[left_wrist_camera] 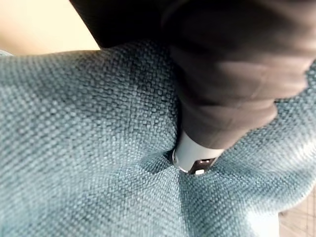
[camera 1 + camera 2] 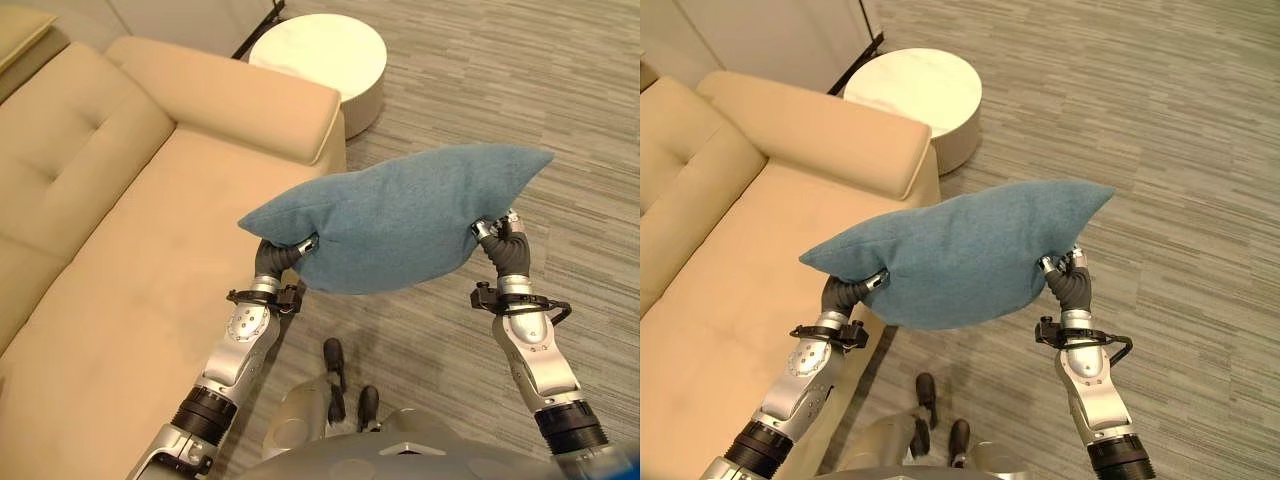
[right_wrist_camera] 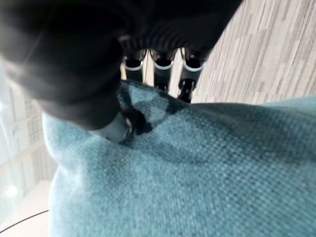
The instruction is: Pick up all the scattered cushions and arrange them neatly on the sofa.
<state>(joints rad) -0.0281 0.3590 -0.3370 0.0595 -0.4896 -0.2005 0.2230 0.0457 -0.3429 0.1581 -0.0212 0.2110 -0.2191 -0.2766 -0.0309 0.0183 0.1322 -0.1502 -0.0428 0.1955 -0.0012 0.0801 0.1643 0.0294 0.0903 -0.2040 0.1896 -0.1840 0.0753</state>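
My left hand (image 2: 288,254) pinches one end of the blue cushion (image 2: 400,215), my right hand (image 2: 497,238) the other — it hangs in the air beside the sofa (image 2: 110,250), over the floor. Both grips take only edge fabric; one slip and it drops short of the seat.

- A blue cushion (image 2: 960,255) hangs in the air, held between both hands, its long side running left to right.
- The left hand (image 2: 852,289) grips its left end; the right hand (image 2: 1068,275) pinches its right end.
- The cushion's left part is above the near right edge of the beige sofa (image 2: 730,260).
- A round white side table (image 2: 915,95) stands on the striped floor (image 2: 1160,130), just past the sofa's armrest.
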